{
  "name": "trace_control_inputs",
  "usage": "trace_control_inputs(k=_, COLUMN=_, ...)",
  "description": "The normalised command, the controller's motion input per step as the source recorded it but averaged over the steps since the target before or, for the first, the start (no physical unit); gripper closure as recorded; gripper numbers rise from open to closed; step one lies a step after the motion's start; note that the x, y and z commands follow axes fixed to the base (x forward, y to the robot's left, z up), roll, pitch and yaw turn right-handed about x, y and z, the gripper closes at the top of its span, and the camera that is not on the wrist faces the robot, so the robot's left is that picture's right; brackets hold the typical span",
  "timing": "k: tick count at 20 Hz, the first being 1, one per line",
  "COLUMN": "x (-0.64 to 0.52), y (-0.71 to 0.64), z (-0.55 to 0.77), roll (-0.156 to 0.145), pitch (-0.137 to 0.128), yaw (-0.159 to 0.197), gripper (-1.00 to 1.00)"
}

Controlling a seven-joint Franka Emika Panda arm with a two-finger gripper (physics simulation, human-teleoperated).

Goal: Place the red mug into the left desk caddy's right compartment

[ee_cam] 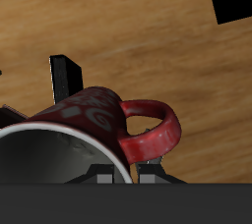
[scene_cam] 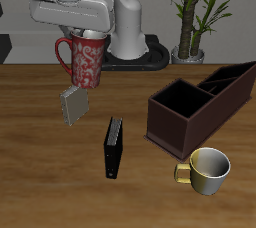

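My gripper (scene_cam: 88, 36) is shut on the rim of the red mug (scene_cam: 84, 62) and holds it upright, well above the table near its back edge. In the wrist view the red mug (ee_cam: 94, 120) fills the lower left of the frame, its loop handle (ee_cam: 157, 135) out to one side, grey-white inside showing, and my gripper (ee_cam: 123, 176) is at its rim. The left desk caddy (scene_cam: 205, 107), a long dark brown box, lies on the table far to the side of the mug. Its right compartment (scene_cam: 181, 100), the large square section at the end nearer the front edge, is open.
A yellow-gold mug (scene_cam: 208, 168) stands in front of the caddy near the front edge. A black book (scene_cam: 114, 148) stands on edge mid-table and shows in the wrist view (ee_cam: 66, 77). A small grey box (scene_cam: 72, 104) lies under the mug. A potted plant (scene_cam: 192, 17) stands at the back.
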Motion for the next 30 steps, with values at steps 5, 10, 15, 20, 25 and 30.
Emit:
trace_control_inputs(k=5, x=-0.4, y=0.41, z=0.17, roll=0.018, pitch=-0.001, yaw=0.038, gripper=1.0)
trace_control_inputs(k=10, x=-0.32, y=0.43, z=0.06, roll=0.029, pitch=-0.035, yaw=0.065, gripper=1.0)
trace_control_inputs(k=15, x=-0.25, y=0.45, z=-0.01, roll=0.04, pitch=0.007, yaw=0.091, gripper=1.0)
trace_control_inputs(k=20, x=-0.03, y=0.28, z=0.07, roll=0.04, pitch=-0.024, yaw=0.029, gripper=1.0)
trace_control_inputs(k=25, x=0.1, y=0.27, z=0.06, roll=-0.016, pitch=0.011, yaw=-0.04, gripper=1.0)
trace_control_inputs(k=30, x=0.04, y=0.35, z=0.07, roll=-0.019, pitch=-0.031, yaw=-0.01, gripper=1.0)
